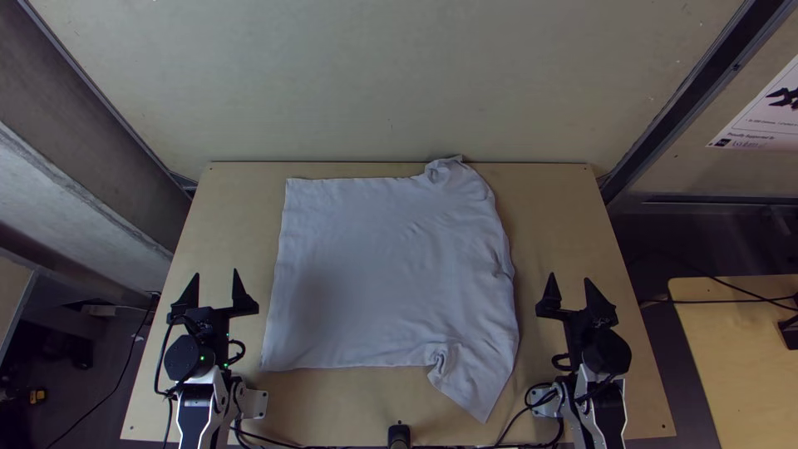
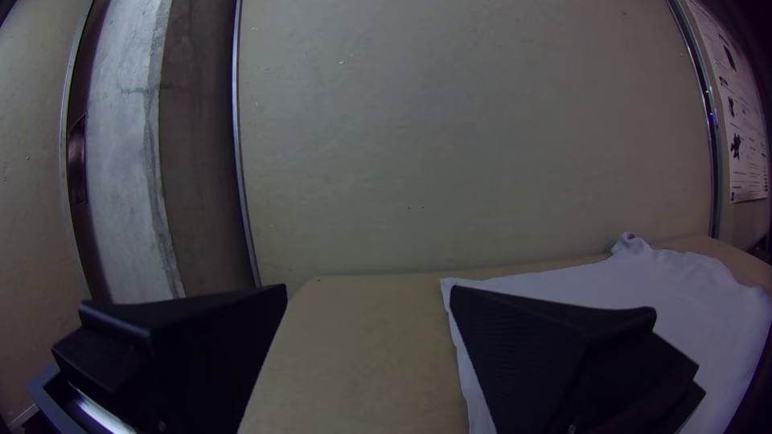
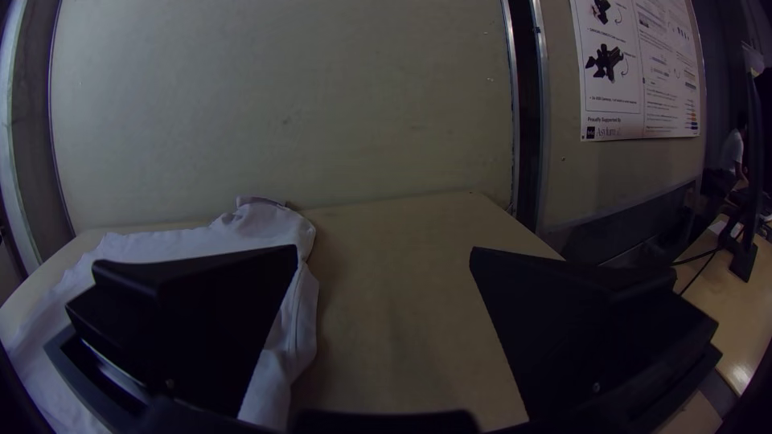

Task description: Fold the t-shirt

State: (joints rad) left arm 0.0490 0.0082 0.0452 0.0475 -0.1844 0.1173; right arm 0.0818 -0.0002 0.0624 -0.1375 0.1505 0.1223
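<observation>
T-shirt (image 1: pixel 374 274) mostly flat on the counter (image 1: pixel 332 395), rumpled at the far edge, one sleeve angled toward the near edge. Left hand (image 1: pixel 216 273) and right hand (image 1: pixel 569 278) on either side, fingers wide, clear of the cloth.

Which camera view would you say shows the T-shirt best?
The top view: the T-shirt lies there with its whole outline visible, one sleeve angled toward the table's near edge. Both wrist views show it partly, behind one of their own gripper's fingers.

Place: likely robotics lab | robot arms (image 1: pixel 197 416) at table (image 1: pixel 233 224) | robot-diagram poster (image 3: pixel 641 96) | wall panels (image 1: pixel 374 83)
</observation>
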